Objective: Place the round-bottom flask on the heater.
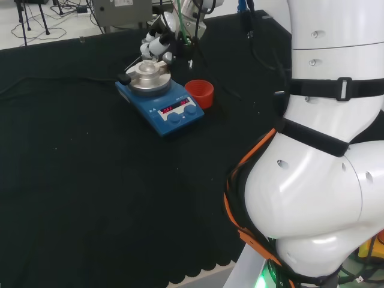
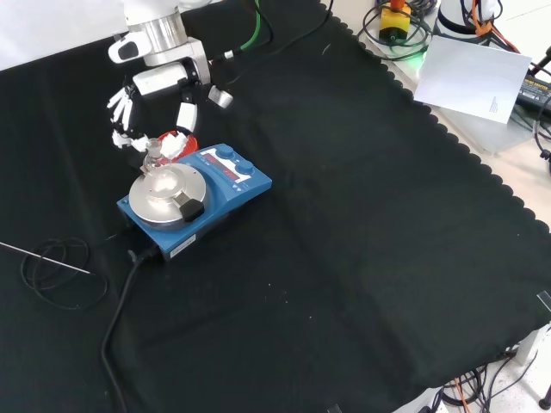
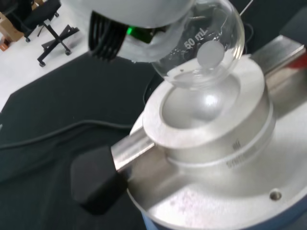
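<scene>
— Hand first: where is it, and what is it doing?

— It hangs over the far edge of the heater in the front view, fingers curled down around the neck of the round-bottom flask, which it is grasping. In the head view the same hand sits just behind the heater's metal block.

— And the flask itself?

— Clear glass, upright. The wrist view shows its round belly just above the bowl-shaped hollow of the block, slightly off to one side of the hollow's middle. Whether the glass touches the metal rim, I cannot tell; it looks very close. In the front view the neck rises just behind the block.

— Describe the heater.

— Blue body with two knobs and a lit display on its front face, a round silver plate on top, and the block with the hollow seated on that. A metal bar runs out from the block and ends in a black knob.

— Anything else nearby?

— A red ribbed ring stand rests on the bench just beside the heater, to its right in the head view. A black cable trails from the heater across the cloth toward the front view's lower edge.
</scene>
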Controlling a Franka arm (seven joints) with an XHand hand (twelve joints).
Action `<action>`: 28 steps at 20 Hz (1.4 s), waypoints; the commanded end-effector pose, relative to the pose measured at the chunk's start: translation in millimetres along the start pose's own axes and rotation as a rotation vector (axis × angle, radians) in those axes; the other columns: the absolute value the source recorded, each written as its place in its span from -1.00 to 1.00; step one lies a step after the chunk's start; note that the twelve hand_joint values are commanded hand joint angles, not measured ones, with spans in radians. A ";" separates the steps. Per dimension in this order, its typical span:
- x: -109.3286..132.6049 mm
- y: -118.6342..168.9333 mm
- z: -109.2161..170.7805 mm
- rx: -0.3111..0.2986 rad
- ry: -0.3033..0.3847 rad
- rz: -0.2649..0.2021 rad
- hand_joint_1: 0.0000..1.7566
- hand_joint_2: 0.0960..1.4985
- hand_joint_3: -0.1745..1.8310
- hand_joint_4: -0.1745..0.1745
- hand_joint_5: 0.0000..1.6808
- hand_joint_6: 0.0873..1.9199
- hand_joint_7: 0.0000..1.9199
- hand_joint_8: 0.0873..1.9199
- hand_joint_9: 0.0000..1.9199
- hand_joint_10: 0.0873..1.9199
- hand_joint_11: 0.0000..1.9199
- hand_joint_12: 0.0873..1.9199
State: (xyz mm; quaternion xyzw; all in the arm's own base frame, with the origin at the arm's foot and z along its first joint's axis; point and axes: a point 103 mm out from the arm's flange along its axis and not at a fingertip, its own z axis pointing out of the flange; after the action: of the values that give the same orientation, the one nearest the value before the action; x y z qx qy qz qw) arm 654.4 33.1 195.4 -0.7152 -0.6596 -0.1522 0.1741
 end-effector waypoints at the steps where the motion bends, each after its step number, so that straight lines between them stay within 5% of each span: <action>1: 2.6 -0.3 8.5 0.018 -0.007 -0.005 0.28 -0.23 -0.03 0.39 0.38 -0.07 -0.25 -0.49 -0.15 -0.51 -0.60 0.31; 23: -4.4 5.2 20.0 0.061 0.008 0.015 0.27 -0.17 -0.08 0.38 0.35 -0.05 -0.27 -0.49 -0.16 -0.51 -0.60 0.32; 28: -5.2 4.3 22.5 0.077 0.007 0.027 0.23 -0.02 -0.28 0.78 0.32 -0.11 -0.33 -0.46 -0.21 -0.49 -0.64 0.33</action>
State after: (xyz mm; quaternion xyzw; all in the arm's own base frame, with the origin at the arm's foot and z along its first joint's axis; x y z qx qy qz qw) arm 659.2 38.3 175.0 -0.7141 -0.6581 -0.1316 0.1991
